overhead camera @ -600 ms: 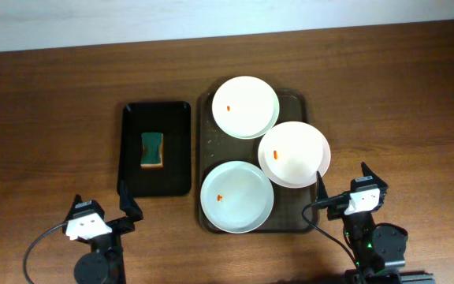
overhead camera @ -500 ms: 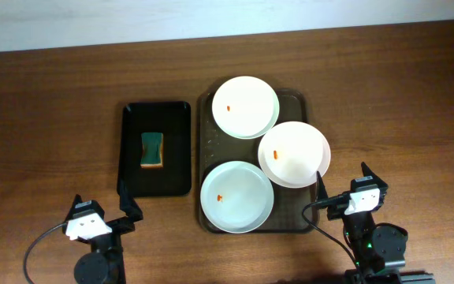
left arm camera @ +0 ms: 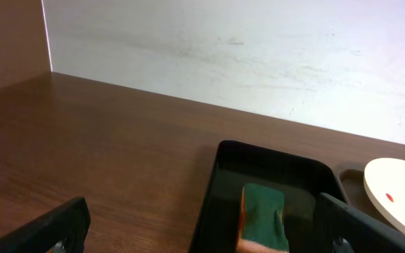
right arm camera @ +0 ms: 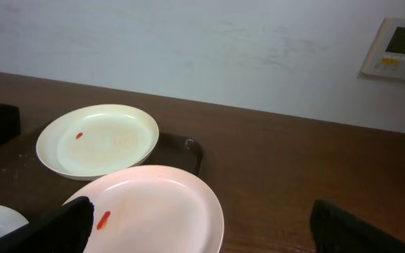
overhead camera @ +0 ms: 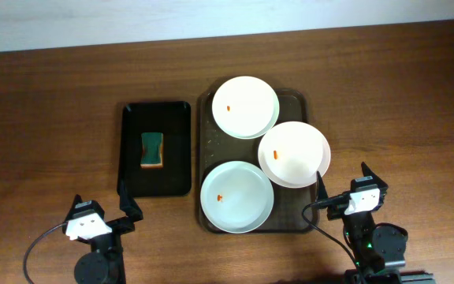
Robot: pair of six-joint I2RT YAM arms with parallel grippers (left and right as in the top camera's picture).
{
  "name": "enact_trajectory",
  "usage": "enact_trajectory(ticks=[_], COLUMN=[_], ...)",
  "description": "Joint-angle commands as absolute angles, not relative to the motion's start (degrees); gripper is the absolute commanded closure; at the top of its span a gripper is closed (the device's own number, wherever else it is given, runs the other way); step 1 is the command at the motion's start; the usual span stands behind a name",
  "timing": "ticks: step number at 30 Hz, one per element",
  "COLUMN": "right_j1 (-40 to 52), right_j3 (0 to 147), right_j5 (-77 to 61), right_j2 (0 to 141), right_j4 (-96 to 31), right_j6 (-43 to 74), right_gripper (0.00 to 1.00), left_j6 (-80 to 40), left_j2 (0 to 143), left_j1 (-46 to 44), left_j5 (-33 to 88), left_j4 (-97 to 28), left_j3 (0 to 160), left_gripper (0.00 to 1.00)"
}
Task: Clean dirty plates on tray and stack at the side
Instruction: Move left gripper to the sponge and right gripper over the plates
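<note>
The tray [overhead camera: 292, 214] lies centred, long axis running near to far (three dirty plates [overhead camera: 245, 106] on it, the middle one overhanging its right rim). Nearer, the left gripper [overhead camera: 103, 207] and right gripper [overhead camera: 343, 183] sit low, pointing forward, jaws wide, empty.

The worktop [overhead camera: 53, 95] is brown wood grain with a slight sheen. Smooth white plates [overhead camera: 246, 106] lie on a matt, textured brown tray [overhead camera: 292, 106]. Left of it is a glossy black tray [overhead camera: 177, 150].
</note>
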State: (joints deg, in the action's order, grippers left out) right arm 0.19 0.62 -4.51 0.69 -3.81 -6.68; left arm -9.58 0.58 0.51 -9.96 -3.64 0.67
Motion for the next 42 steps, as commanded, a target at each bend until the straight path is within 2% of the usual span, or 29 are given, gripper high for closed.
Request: enact_trajectory(ticks=[1, 42], right_j1=[-0.01, -0.03], right_j3=[0.32, 0.32], right_j5=[-4.64, -3.55], right_j2=[0.4, 0.4], right_j4=[-4.08, -4.12], right_j6=[-7.07, -7.07], right_gripper=[0.02, 0.02], left_j6=[-8.88, -8.86], left_j2=[0.3, 0.3], left_j1=[0.86, 0.91], left_j5=[-10.33, -11.49], left_j4=[-3.75, -3.42], left_j3=[0.51, 0.51], left_gripper=[0.0, 0.0])
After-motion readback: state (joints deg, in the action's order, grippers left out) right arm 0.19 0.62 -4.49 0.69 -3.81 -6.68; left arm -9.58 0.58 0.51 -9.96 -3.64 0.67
